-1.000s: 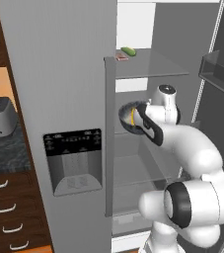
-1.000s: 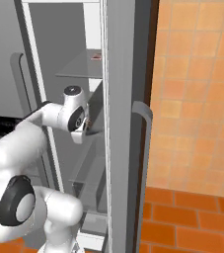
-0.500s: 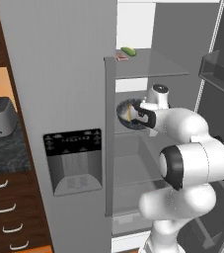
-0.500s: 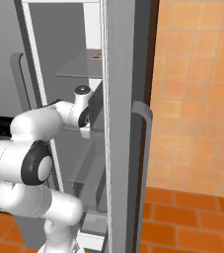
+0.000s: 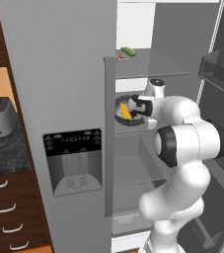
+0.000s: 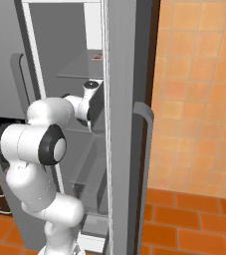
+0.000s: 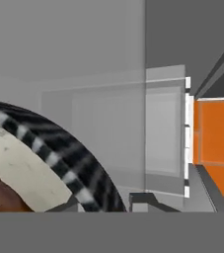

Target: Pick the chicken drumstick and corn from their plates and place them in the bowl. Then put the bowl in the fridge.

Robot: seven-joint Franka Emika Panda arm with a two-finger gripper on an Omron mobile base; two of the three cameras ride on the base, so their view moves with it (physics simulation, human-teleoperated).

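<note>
Arm's folded in closer since the earlier frame, bowl (image 5: 128, 111) now on the fridge (image 5: 59, 99) shelf.
End effector (image 5: 139, 105) at the rim, grip unclear; release fully, then back straight out.

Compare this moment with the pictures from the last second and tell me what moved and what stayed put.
The arm folded: its elbow swung up and in toward the fridge while the gripper kept to the rim of the bowl on the middle shelf. The bowl, with the corn in it, went from tilted to level. Whether the grip has been released can't be told. The green item on the top shelf is unchanged.
</note>
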